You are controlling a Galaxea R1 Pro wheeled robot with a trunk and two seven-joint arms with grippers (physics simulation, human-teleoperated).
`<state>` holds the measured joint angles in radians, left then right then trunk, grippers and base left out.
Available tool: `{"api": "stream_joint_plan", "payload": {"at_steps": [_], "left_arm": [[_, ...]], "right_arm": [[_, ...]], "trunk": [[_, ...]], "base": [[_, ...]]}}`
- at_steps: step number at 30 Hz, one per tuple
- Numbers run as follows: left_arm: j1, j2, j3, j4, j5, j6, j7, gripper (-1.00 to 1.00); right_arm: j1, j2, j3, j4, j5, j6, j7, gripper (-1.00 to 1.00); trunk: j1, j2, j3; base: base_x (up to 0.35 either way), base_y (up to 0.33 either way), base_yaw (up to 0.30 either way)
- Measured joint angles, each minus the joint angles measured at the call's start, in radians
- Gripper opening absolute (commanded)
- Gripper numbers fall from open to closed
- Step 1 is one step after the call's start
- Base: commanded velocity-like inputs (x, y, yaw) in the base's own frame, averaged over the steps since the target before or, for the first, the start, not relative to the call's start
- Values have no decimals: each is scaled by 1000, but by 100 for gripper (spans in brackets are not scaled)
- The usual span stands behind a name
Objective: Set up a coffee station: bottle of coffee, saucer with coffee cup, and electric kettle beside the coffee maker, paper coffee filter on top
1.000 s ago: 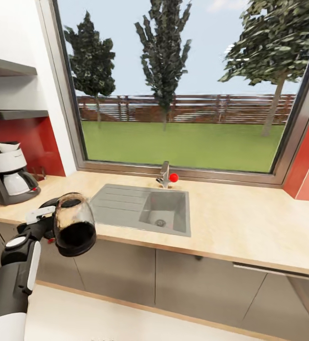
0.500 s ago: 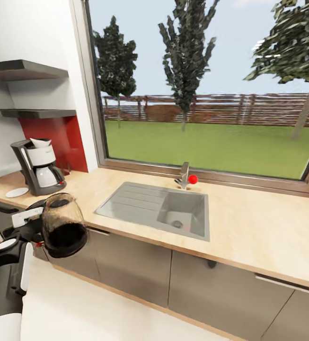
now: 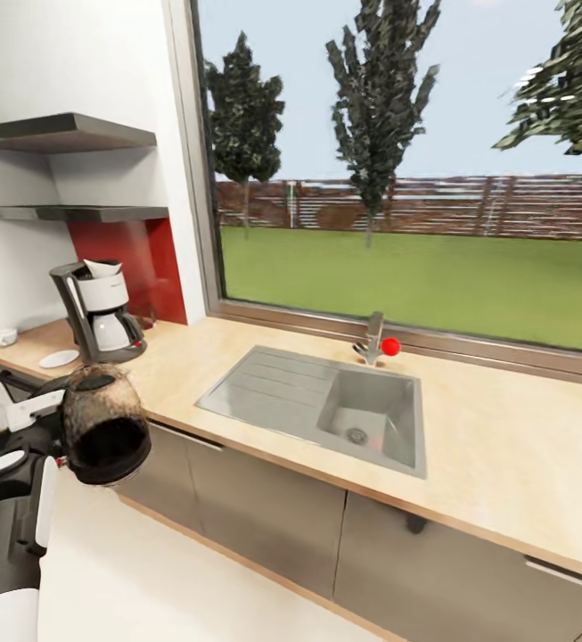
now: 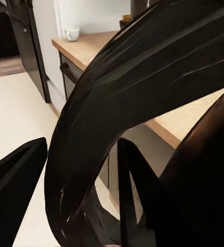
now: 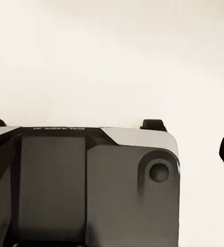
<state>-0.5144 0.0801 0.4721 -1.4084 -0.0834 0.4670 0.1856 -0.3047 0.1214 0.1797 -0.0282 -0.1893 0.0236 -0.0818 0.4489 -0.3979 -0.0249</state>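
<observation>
While left gripper (image 3: 54, 419) seemingly clamps domed glass electric kettle (image 3: 103, 426) | right gripper: can't tell

Left end of the countertop (image 3: 469, 446): crowded. The coffee maker (image 3: 99, 312) stands near the wall, the saucer (image 3: 59, 358) lies just beside it, the coffee cup (image 3: 5, 337) sits further left.
Above the coffee maker: the kitchen shelf (image 3: 77, 213) overhangs, leaving a gap over the paper coffee filter (image 3: 102, 267).
Bare wood between coffee maker and sink (image 3: 326, 406): open.
Middle: the sink basin and tap (image 3: 371, 339) block it.
Right of frame: wide bare worktop.
Lower left: the electric kettle (image 3: 103, 428), held by the left gripper (image 3: 36, 426), hangs in front of the counter edge.
</observation>
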Motion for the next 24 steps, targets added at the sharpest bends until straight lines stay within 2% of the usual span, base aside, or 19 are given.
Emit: {"api": "stream_joint_plan", "payload": {"at_steps": [5, 15, 24], "left_arm": [[0, -1, 0, 1, 0, -39, 2, -100], [-3, 4, 1, 10, 0, -42, 2, -100], [1, 4, 2, 12, 1, -42, 2, -100]], "right_arm": [[0, -1, 0, 1, 2, 0, 0, 100], [0, -2, 0, 1, 3, -1, 0, 100], [0, -2, 0, 0, 1, 0, 0, 100]], "trunk": [[0, 0, 0], [0, 0, 0], [0, 0, 0]], "base": [[337, 0, 1], [338, 11, 0], [292, 207, 0]]}}
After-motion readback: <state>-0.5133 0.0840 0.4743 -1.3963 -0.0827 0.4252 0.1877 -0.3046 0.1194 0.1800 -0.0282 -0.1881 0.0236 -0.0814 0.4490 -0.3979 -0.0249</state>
